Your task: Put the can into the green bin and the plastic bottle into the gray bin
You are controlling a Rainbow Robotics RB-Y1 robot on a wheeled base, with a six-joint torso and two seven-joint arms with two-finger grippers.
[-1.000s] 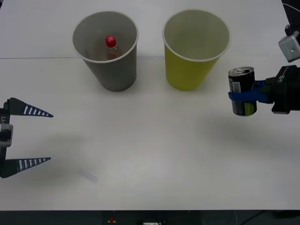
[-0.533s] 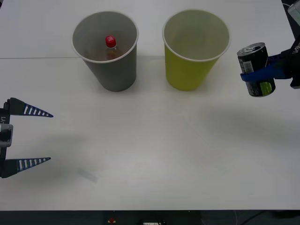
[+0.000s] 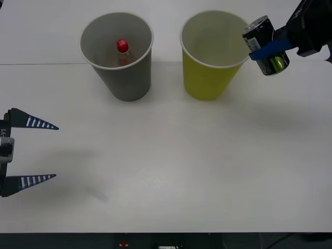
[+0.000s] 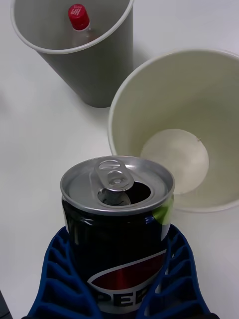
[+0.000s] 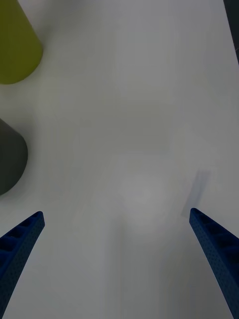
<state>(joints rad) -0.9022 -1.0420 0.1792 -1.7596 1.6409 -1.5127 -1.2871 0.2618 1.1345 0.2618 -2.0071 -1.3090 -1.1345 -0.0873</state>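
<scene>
Two large paper cups stand upright side by side near the far edge of the white tabletop (image 3: 166,155), apart from each other: the gray bin (image 3: 117,54) toward the left and the green bin (image 3: 215,54) toward the right. Inside the gray bin the plastic bottle (image 3: 123,52) stands with its red cap up, brownish contents below it. The green bin's pale inside is bare down to its round floor in the right wrist view.

Off the tabletop, the right gripper (image 3: 265,50) holds the can (image 3: 264,45) at the green bin's right rim, its blue ribbed fingers (image 4: 169,279) clamped on either side of the dark body. In the front view the can leans with its silver top toward the cup's mouth; the pull tab and the opening show on top in the wrist view, and a green-yellow patch shows near its base.

At the tabletop's left edge, toward the near side, the left gripper (image 3: 31,150) hovers with its fingers spread wide, holding nothing, well apart from both cups.
</scene>
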